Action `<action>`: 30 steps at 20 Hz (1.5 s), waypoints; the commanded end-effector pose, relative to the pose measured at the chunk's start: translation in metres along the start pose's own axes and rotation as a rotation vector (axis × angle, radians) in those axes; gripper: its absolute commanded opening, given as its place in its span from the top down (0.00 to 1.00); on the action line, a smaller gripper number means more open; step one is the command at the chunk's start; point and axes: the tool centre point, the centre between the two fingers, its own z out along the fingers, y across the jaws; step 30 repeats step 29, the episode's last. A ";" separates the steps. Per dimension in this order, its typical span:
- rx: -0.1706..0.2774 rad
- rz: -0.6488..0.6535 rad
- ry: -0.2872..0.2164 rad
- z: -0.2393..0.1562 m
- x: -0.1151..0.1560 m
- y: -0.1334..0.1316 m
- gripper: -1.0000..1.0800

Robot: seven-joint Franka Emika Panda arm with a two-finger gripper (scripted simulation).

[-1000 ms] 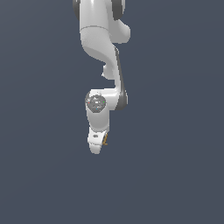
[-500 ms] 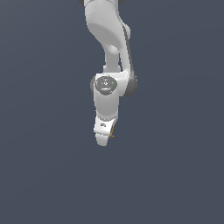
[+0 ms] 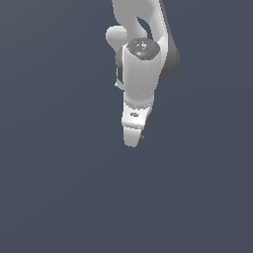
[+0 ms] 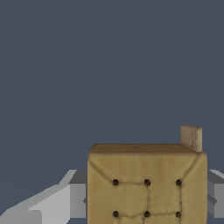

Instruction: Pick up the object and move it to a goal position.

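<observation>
The object is a tan-brown square block with dark dots on its face. In the wrist view it fills the space between my two grey fingers, which press on its sides. A small tan tab sticks up at one corner. In the exterior view my white gripper points down in mid-air, and only a tiny brown speck of the object shows beside its tip. The fingertips are hidden behind the hand there.
Nothing but a plain dark grey-blue ground surrounds the arm in both views. The arm's white links rise toward the top of the exterior view.
The arm has swung toward the exterior view's right, and the wrist has come closer to the camera. The block stays in the gripper throughout.
</observation>
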 end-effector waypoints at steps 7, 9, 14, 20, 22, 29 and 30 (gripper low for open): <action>0.000 0.000 0.001 -0.096 0.041 -0.020 1.00; 0.000 0.000 0.002 -0.117 0.050 -0.023 1.00; 0.000 0.001 0.002 -0.159 0.069 -0.030 1.00; 0.000 0.002 0.003 -0.192 0.083 -0.034 1.00; 0.000 0.003 0.003 -0.198 0.086 -0.035 1.00; 0.000 0.003 0.003 -0.205 0.089 -0.035 1.00; 0.000 0.003 0.003 -0.205 0.089 -0.035 1.00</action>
